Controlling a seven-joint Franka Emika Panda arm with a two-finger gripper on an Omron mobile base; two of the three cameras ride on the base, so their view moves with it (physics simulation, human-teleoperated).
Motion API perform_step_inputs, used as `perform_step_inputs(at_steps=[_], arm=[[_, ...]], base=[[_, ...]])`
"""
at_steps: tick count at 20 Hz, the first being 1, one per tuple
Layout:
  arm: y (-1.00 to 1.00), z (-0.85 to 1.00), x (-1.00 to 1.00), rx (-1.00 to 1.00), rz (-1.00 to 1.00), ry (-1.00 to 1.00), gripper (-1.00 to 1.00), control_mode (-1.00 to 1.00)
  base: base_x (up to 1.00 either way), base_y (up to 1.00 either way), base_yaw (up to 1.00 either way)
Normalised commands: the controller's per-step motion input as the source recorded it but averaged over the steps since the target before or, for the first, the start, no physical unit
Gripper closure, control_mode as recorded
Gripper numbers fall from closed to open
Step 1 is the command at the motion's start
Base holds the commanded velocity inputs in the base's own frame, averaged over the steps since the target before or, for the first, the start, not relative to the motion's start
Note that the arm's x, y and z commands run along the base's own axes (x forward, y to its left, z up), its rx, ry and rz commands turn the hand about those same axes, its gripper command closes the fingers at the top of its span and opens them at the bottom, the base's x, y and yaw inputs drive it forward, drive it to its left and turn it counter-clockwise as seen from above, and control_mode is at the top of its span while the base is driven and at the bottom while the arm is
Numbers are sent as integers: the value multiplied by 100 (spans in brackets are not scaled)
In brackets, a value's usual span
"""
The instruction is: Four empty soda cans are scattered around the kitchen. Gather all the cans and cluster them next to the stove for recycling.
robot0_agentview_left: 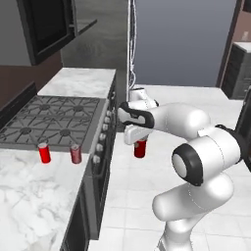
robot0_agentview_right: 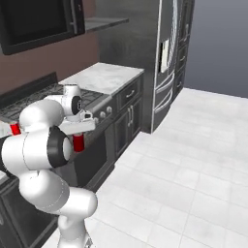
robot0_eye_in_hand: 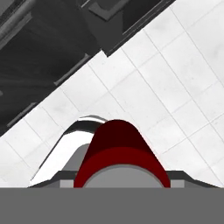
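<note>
While the pincer [robot0_agentview_left: 139, 142] grips a smooth red cylindrical can [robot0_agentview_left: 140, 148], two similar cans [robot0_agentview_left: 44, 153] stand on veined marble

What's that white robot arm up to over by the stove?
It is collecting soda cans. The gripper is shut on a red can, holding it in the air over the tiled floor just in front of the stove. Two more cans, a bright red one and a darker red one, already stand upright on the marble counter, right at the stove's near edge.
</note>
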Motion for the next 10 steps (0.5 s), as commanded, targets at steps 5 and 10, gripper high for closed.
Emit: perform_step_inputs(at_steps=[5,10], arm=[[0,0,0,0,0,0,100,100],[0,0,0,0,0,0,100,100]], base=[[-59,15,31],[-27,17,24]])
